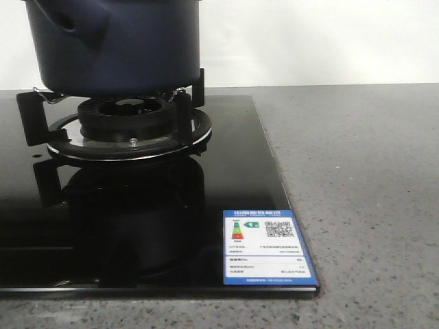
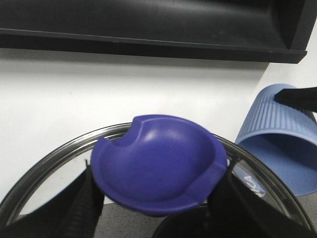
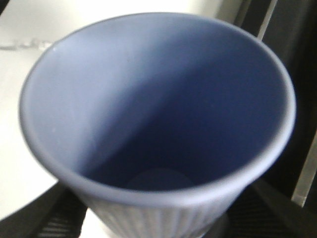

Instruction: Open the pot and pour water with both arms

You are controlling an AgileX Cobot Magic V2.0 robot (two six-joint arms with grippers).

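Navy-blue and matte, the pot (image 1: 120,44) sits on the burner grate (image 1: 120,120) of a black glass hob (image 1: 137,226), at about 11 o'clock in the front view. Its stubby side handle (image 1: 68,20), with a hole, faces the camera at the pot's left. The upper part of the pot is cut off by the frame edge, so its opening cannot be seen there. An energy label (image 1: 269,248) is stuck to the hob's near right corner, at about 5 o'clock. The hob lies in a grey speckled counter (image 1: 363,192).

Left wrist view: the left gripper (image 2: 158,198) has its jaws closed on the purple knob (image 2: 158,166) of a glass lid (image 2: 54,163); one dark finger (image 2: 81,203) presses on each side of the knob. The lid's metal rim arcs behind the knob. A pale blue ribbed cup (image 2: 277,144) appears tilted at about 3 o'clock from the knob.

Right wrist view: the cup (image 3: 153,119) fills the frame, its mouth toward the camera. The interior looks empty, though the picture is blurred. The right gripper (image 3: 153,225) has dark fingers (image 3: 54,218) flanking the cup's ribbed base on both sides, jaws held around it.
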